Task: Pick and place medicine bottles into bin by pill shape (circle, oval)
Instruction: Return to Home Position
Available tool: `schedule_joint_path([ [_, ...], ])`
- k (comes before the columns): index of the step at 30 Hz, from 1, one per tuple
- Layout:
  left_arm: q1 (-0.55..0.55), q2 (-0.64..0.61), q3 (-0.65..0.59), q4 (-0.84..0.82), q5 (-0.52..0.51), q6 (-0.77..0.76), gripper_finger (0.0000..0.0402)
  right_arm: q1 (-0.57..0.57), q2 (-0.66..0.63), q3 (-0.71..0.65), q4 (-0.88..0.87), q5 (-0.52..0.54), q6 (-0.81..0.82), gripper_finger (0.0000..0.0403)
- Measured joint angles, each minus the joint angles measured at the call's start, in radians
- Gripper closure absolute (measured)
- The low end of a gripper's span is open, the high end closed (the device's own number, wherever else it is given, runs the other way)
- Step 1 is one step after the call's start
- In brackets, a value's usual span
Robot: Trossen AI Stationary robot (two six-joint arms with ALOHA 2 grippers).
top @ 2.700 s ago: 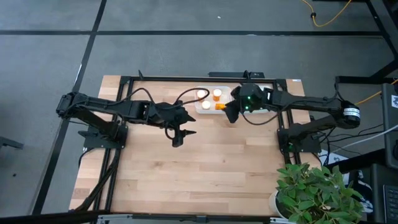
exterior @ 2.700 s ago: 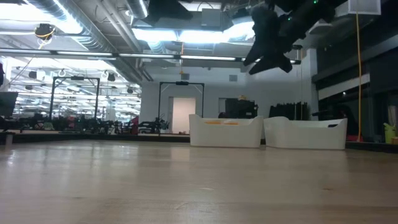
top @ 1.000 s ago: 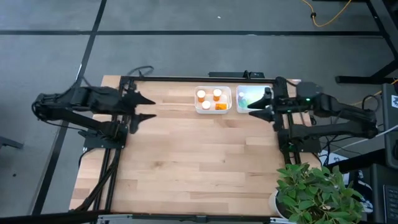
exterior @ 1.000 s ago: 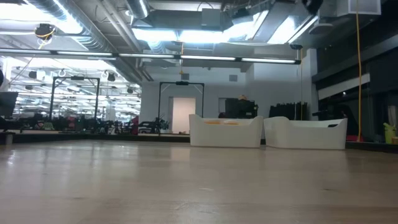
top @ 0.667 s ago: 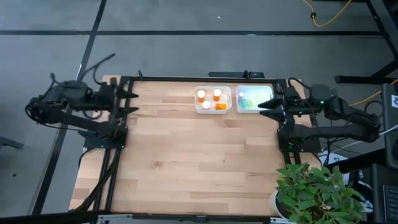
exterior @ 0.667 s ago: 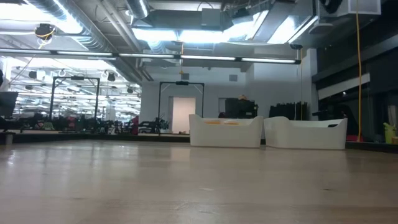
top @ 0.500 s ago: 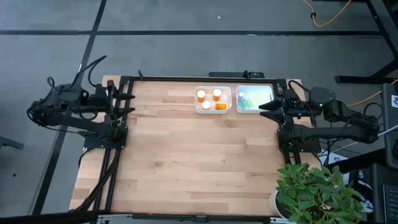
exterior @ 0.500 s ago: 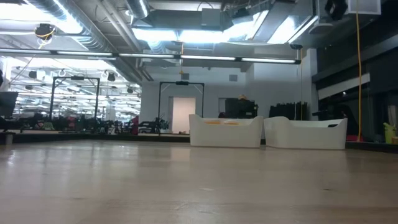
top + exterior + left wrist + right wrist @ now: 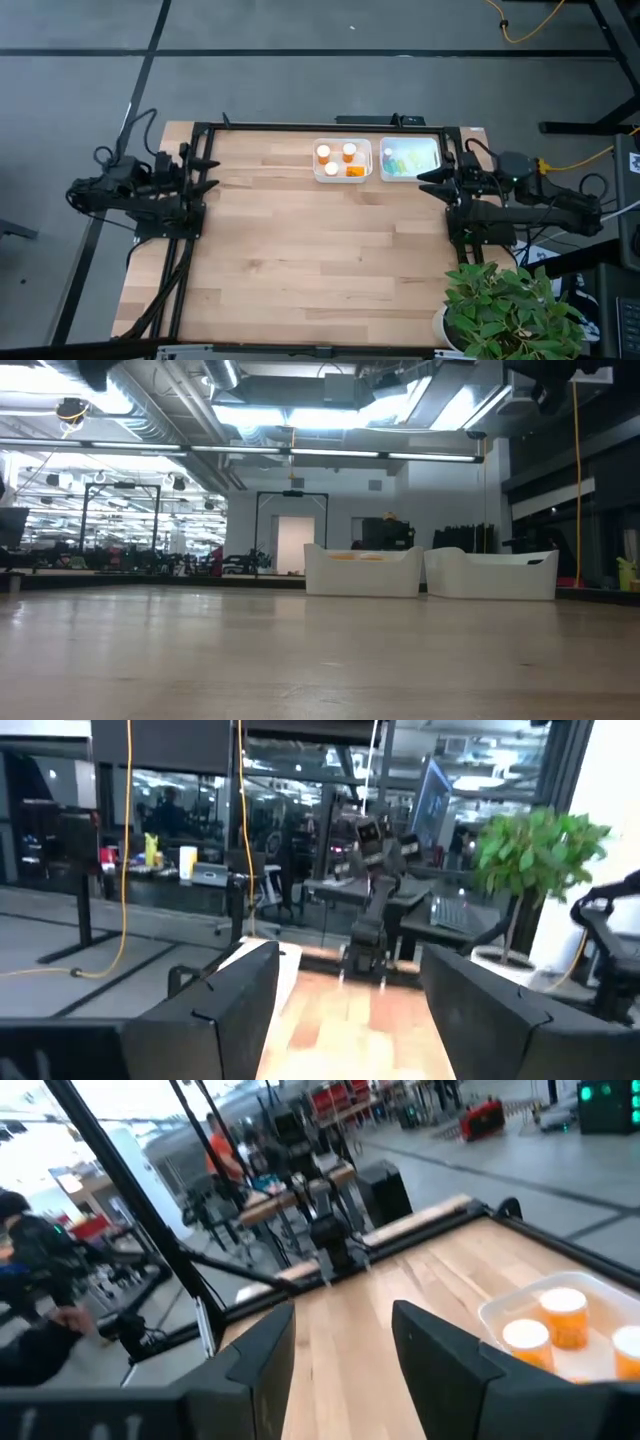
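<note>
In one bin [image 9: 368, 161], four orange bottles [image 9: 323, 153].

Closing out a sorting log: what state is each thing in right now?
Left gripper: open, empty, at the table's left edge.
Right gripper: open, empty, at the right edge.
Orange bottles: in the left bin, three upright, one seemingly on its side.
Teal bottles: in the right bin, pose unclear.

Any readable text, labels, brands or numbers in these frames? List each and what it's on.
None readable.
orange bottles in the left bin: any label is too small to read.
green-teal bottles in the right bin: same, too small.
Elsewhere nothing is legible.
</note>
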Motion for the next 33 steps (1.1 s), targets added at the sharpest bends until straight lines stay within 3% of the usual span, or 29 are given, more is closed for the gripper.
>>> schedule_joint_path([
  [11,0.000,-0.053,-0.264,0.206,0.047,0.025,0.0165,0.000,-0.063,-0.111,0.067,0.000,-0.001,0.0231],
  [33,0.000,-0.053,-0.527,0.568,0.095,0.002,0.0165,0.000,-0.148,-0.147,0.042,-0.002,0.017,0.0231],
])
